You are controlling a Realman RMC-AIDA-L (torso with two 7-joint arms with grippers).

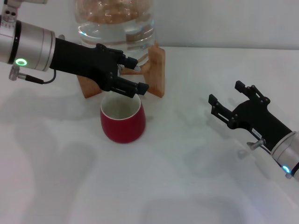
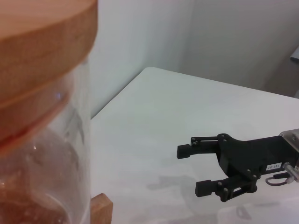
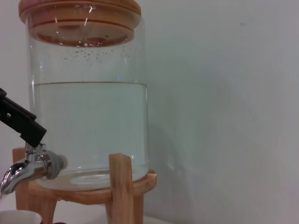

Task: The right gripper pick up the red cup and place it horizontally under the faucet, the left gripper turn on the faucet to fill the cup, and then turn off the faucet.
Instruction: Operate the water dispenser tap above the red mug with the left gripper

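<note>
The red cup stands upright on the white table, directly below the faucet; its handle is hidden. My left gripper, on the arm with the green light, is at the faucet with its fingers spread above the tap. In the right wrist view one black finger rests on top of the chrome faucet, and the cup's rim shows under the spout. My right gripper is open and empty, well to the right of the cup; it also shows in the left wrist view.
The clear water jar, about two-thirds full, sits on a wooden stand at the back of the table. It has a wooden lid. A white wall is behind it.
</note>
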